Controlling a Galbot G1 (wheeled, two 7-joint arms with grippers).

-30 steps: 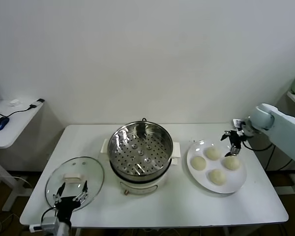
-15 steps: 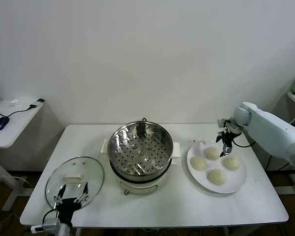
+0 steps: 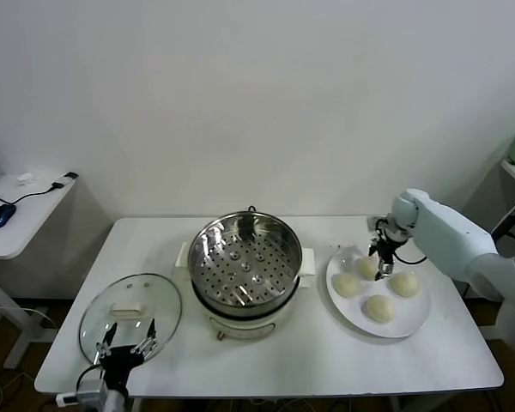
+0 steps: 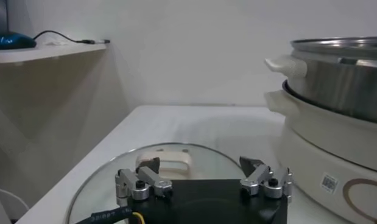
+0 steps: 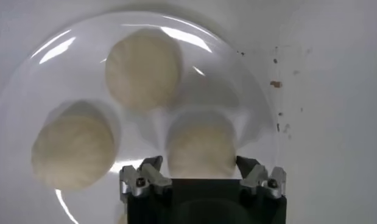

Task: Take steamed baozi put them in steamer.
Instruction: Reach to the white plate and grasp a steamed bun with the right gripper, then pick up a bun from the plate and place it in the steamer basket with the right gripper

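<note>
With your right gripper (image 5: 200, 176) straddling the far cream-white dough bun (image 5: 202, 149) on the flat white plate (image 3: 415, 315), fingers not visibly pinching it, close gently, then lift straight toward the shiny steel steamer (image 3: 245, 268); your left gripper (image 4: 203, 181) waits wide over the glass lid (image 4: 103, 182).

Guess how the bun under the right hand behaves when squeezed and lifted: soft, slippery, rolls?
Likely soft: the bun is smooth, domed dough, so the right hand straddling it may dent it. Probably light, being far smaller than the plate. Its rounded shape could roll on the glossy plate if nudged rather than gripped.
</note>
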